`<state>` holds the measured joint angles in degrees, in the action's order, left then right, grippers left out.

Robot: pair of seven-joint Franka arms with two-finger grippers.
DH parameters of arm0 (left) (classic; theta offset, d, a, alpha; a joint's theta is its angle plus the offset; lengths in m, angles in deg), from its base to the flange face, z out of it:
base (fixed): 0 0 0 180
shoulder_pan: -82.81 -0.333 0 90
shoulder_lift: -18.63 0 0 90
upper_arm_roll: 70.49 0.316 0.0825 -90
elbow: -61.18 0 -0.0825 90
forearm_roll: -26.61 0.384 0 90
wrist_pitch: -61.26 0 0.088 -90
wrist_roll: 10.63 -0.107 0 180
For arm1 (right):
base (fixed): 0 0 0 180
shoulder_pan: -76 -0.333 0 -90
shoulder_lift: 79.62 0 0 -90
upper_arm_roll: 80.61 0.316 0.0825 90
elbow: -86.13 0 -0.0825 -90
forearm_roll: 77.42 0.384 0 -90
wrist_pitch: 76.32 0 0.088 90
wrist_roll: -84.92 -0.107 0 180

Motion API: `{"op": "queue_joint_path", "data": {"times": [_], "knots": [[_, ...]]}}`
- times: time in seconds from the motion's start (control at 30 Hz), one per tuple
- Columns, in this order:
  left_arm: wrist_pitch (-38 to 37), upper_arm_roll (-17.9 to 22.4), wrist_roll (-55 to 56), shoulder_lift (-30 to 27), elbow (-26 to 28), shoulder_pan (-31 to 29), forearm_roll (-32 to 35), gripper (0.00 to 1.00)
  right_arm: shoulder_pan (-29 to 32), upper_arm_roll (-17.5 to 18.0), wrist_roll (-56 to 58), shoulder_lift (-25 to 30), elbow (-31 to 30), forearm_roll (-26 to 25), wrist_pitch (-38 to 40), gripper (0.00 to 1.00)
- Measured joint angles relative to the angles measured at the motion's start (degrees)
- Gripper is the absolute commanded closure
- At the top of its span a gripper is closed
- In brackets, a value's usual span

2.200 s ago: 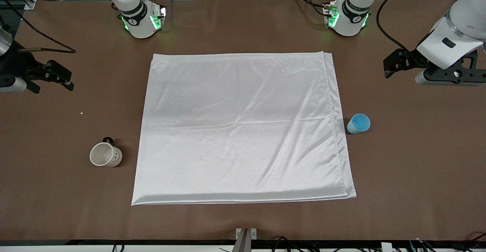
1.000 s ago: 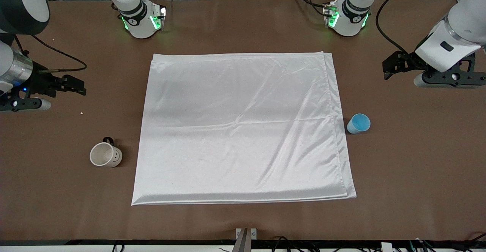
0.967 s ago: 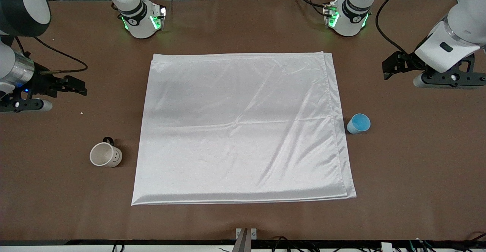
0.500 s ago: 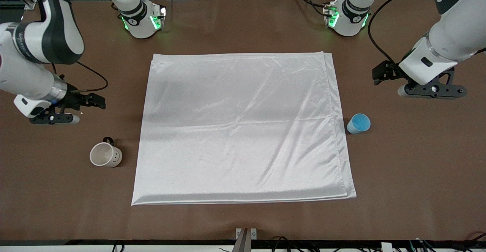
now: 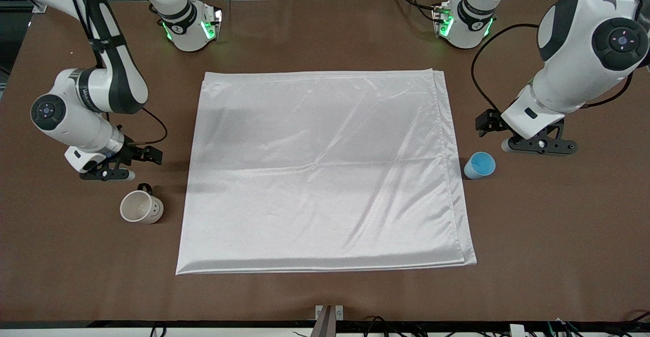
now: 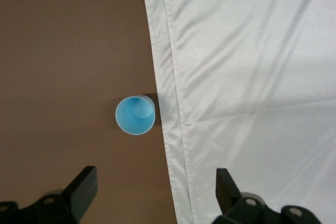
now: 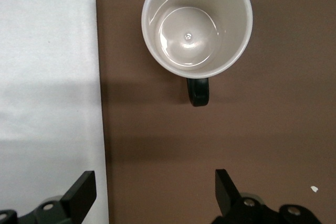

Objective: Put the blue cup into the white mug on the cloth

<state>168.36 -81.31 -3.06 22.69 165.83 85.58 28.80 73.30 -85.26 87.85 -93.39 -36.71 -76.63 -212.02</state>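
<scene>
Blue cup (image 5: pixel 479 165) sits upright on table just off cloth (image 5: pixel 325 169) edge, at cloth's 3 o'clock. Looks light, stiff, prob slick; pinch across rim. Left gripper (image 6: pixel 155 195) over table near it, fingers spread. White mug (image 5: pixel 141 207) off cloth at 8 o'clock; right gripper (image 7: pixel 155 195) near, spread.

White arms, dark grey joints, black cables, green-lit bases
</scene>
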Motion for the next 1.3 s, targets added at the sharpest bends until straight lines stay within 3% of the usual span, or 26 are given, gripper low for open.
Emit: {"op": "queue_joint_path", "data": {"times": [0.77, 1.3], "knots": [[28.9, 0.0, -0.2, -0.7, 23.5, -0.1, 1.4, 0.0, 0.6, 0.0, 0.0, -9.5, 5.0, 0.0, -5.7, 0.08], [37.7, 0.1, -2.4, 3.4, 27.0, -2.2, 2.7, 0.0, 1.5, 0.0, 0.0, -12.6, 8.3, 0.0, -5.8, 0.52]]}}
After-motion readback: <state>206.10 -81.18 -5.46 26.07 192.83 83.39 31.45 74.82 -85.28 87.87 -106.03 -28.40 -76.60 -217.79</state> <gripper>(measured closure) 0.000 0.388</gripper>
